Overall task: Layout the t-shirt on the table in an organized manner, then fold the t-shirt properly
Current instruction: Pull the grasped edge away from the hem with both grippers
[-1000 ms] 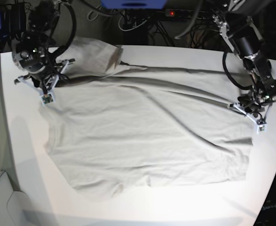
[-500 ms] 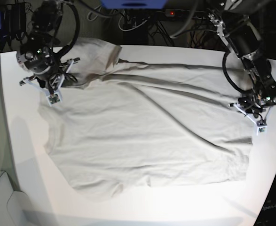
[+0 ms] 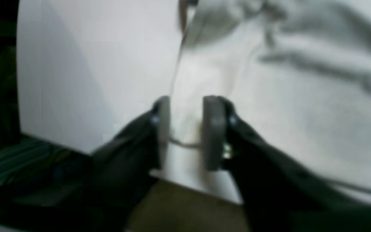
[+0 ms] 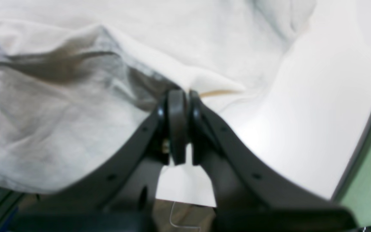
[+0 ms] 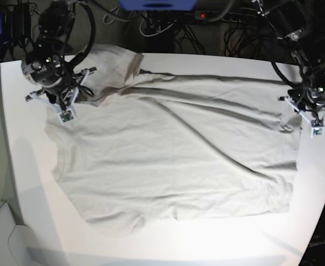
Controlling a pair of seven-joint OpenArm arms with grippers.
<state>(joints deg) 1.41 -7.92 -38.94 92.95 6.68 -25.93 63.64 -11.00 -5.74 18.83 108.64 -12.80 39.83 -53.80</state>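
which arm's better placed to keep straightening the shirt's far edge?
Right. Its claw is shut on the t-shirt near the bunched sleeve; the left claw has its jaws apart above the hem, gripping nothing.

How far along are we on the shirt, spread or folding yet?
Mostly spread: the t-shirt lies open on the table, though long creases cross it. The right gripper pinches an edge; the left gripper has its jaws apart above the hem. One far sleeve is bunched. No fold made yet.

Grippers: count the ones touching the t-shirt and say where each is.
1. The right gripper pinches the t-shirt near its far corner; the left gripper, jaws parted, hovers above the shirt's edge near the table edge.
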